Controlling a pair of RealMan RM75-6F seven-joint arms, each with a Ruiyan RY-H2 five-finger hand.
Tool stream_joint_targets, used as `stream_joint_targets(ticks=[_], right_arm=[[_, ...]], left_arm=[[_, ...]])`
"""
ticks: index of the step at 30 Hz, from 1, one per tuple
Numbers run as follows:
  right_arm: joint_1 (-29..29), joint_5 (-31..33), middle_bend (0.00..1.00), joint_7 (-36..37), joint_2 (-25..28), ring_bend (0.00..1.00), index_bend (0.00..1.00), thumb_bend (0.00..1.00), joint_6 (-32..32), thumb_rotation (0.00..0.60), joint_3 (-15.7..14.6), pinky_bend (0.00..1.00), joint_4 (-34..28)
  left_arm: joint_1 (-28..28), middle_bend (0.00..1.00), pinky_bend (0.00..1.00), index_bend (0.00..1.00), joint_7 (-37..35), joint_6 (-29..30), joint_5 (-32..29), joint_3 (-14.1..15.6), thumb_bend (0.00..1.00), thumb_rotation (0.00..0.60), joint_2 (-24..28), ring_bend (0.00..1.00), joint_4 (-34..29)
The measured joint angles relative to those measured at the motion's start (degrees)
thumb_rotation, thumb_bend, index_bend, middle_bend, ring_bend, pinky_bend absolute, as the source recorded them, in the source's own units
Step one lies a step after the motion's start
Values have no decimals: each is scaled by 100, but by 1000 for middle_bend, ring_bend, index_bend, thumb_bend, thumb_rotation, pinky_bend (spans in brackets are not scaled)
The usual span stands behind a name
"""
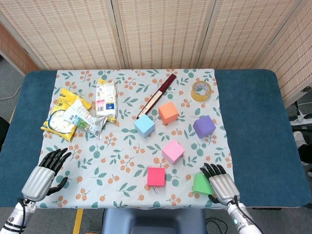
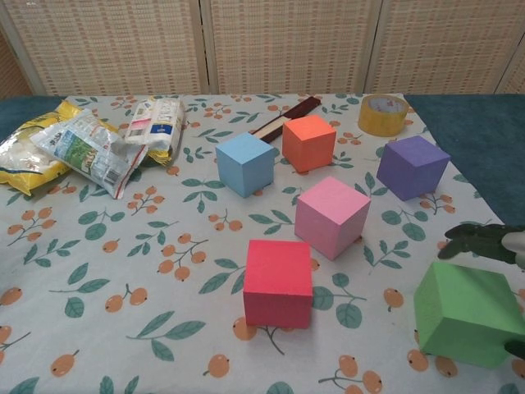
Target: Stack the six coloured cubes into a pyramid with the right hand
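Six cubes lie on the floral cloth (image 1: 122,161): orange (image 1: 168,112), blue (image 1: 144,125), purple (image 1: 204,126), pink (image 1: 172,151), red (image 1: 156,176) and green (image 1: 200,184). In the chest view they are blue (image 2: 244,163), orange (image 2: 309,142), purple (image 2: 412,167), pink (image 2: 331,216), red (image 2: 278,282) and green (image 2: 463,313). My right hand (image 1: 222,181) reaches over the green cube's right side with spread fingers (image 2: 480,240) above its far top edge. The cube still rests on the cloth. My left hand (image 1: 43,174) hovers open at the front left.
Snack packets (image 1: 78,114) lie at the back left. A yellow tape roll (image 1: 201,90) and a dark red folded stick (image 1: 157,95) sit at the back. The table's near edge runs just below both hands. Bare blue tabletop (image 1: 253,126) flanks the cloth.
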Motion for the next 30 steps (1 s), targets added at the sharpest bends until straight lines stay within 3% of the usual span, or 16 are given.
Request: stream_joint_targets(ticks=[5,13,19,24,30], right_arm=[[73,152,169,-64,-29,94,469,175,197,600,-30,192,-36],[118,32,226,198,71,161,550,175,312,600,-88,239,-199],[123,-422,270,520,580,196,600,175,412,600,-142,267,-520],[309,-524,278,293,896,224,630,175,579,600,114,289,-453],[832,-144,278,-157,723,234,647,177,566,600,697,304,366]], left_arm=[[0,2,117,0,-35,14,1,-9,406,600,16,0,0],[5,2,117,0,-21,1,3,2,406,600,30,0,-10],[13,2,117,0,-35,0,-30,-9,406,600,66,0,-36],[9,3,117,0,23,-41,-54,-14,406,600,43,0,-41],[-10,2,117,0,143,-157,-170,-53,406,600,-20,0,-8]])
